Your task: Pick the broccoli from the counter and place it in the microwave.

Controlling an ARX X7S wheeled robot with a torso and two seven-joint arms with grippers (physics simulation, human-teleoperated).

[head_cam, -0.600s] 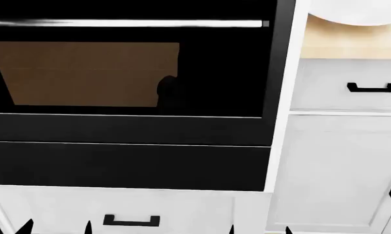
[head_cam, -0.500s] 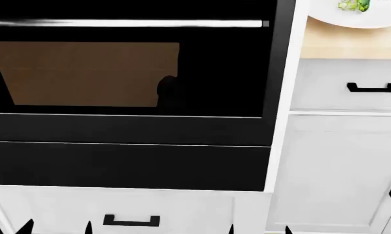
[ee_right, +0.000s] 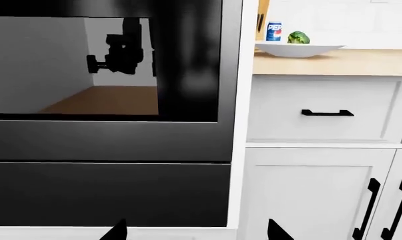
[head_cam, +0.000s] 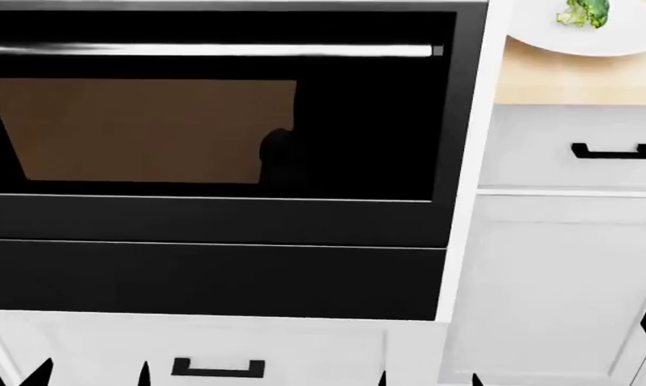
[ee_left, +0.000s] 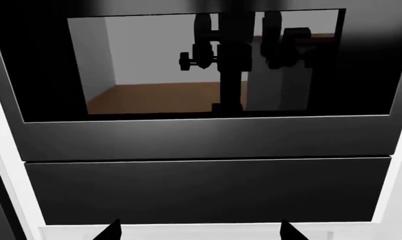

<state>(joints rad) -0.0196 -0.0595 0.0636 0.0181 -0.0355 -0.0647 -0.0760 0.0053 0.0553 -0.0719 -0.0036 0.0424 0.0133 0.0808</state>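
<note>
The broccoli [head_cam: 583, 14] [ee_right: 298, 37] lies on a round white plate [head_cam: 623, 42] [ee_right: 281, 50]. The plate stands on the tan counter [head_cam: 569, 80] [ee_right: 334, 62] at the head view's top right. Both grippers hang low in front of the cabinets, far below and left of the broccoli. Only fingertips show: my left gripper [head_cam: 94, 378] [ee_left: 201, 232] and my right gripper [head_cam: 431, 379] [ee_right: 195, 232] are open, with nothing between the tips. The microwave is out of view.
A black built-in oven [head_cam: 216, 161] with a glass door and a silver handle bar [head_cam: 204, 51] fills the left and middle. White cabinets with black handles [head_cam: 615, 151] sit under the counter. A blue can [ee_right: 274, 31] stands behind the plate.
The head view has shifted so everything sits slightly lower in the picture. The plate showed bare at first; the broccoli then appeared on it and now shows more fully.
</note>
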